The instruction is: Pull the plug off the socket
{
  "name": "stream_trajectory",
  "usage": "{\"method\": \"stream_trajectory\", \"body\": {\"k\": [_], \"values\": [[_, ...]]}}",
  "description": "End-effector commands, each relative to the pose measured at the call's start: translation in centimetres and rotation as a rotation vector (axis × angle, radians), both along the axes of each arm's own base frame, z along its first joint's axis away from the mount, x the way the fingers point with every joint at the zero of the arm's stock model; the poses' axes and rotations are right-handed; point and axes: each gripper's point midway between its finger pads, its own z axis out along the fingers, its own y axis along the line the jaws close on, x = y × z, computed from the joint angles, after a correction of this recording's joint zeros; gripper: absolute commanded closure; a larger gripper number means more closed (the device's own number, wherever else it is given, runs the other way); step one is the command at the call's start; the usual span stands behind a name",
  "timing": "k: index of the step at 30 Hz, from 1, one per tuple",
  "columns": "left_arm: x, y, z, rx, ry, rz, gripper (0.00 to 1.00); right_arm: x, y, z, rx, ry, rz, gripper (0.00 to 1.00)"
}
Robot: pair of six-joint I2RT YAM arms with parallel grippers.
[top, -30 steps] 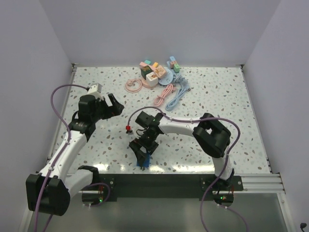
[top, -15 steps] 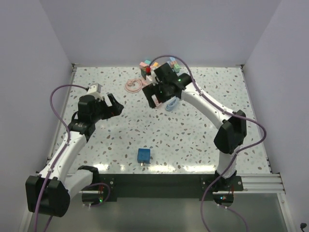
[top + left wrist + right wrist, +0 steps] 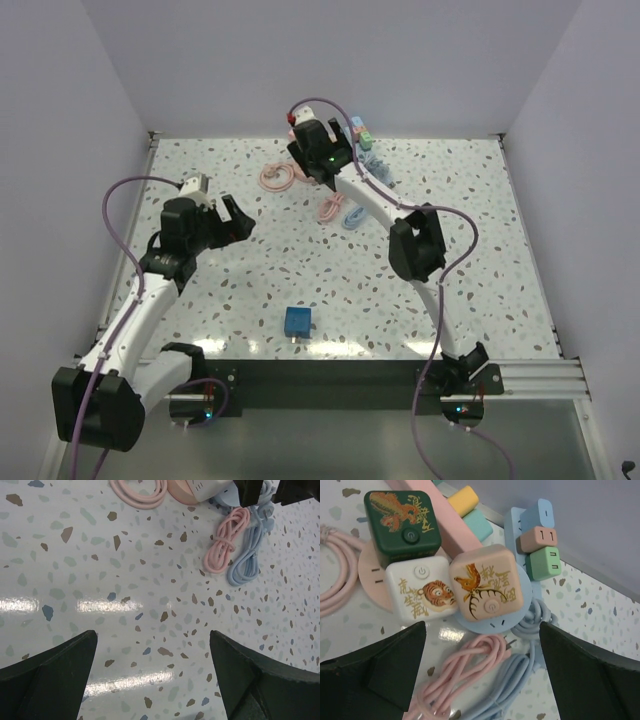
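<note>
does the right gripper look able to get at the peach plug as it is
Probably yes: the right gripper is open right over the peach plug, nothing covering it, though the white plug sits tight against one side.

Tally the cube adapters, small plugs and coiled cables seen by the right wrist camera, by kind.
Printed plastic cube adapters: 3 (dark green cube, white tiger cube, peach cube)
Small pastel plugs: 5 (yellow plug, teal plug, blue plug, tan plug, green plug)
Coiled cables: 3 (pink looped cable, pink bundled cable, blue bundled cable)
Total: 11
</note>
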Motion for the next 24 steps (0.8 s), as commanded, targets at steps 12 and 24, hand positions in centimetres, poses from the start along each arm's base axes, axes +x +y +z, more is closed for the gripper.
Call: {"method": "stream_trajectory", "body": {"k": [12, 24], "values": [[-0.2, 0.1, -0.7, 0.009, 0.038, 0.007, 0.0, 7.8, -3.1, -0.4, 0.234, -0.119, -0.082, 0.03], [1.5, -0.8, -1.4, -0.028, 0.053, -0.008, 0.0, 7.8, -2.8, -3.9, 0.351, 0.044, 0.055, 0.29]]}}
